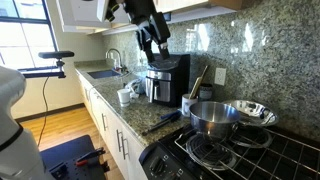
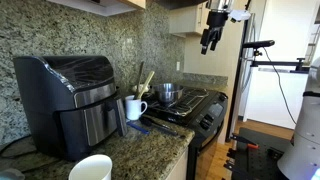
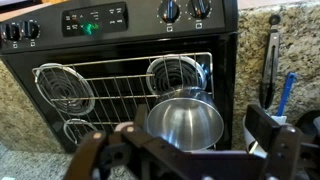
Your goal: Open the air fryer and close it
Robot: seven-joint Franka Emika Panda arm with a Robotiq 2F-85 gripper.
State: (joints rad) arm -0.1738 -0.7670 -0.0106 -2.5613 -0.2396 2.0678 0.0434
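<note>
Kitchen, granite desk (image 2: 155, 145) | air fryer (image 2: 75, 100) on desk, drawer front facing room | gripper (image 2: 208, 42) high over stove (image 2: 200, 108), jaws apart, empty | air fryer well apart, lower, along desk

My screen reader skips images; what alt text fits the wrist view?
A shiny steel pot sits on a black stove with coil burners. The open tool fills the bottom edge; granite counter flanks the stove.

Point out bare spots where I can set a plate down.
Bare granite runs along the counter edge before the air fryer and mug. The burners beside the pot are free. Between air fryer and stove it is crowded with utensils.
</note>
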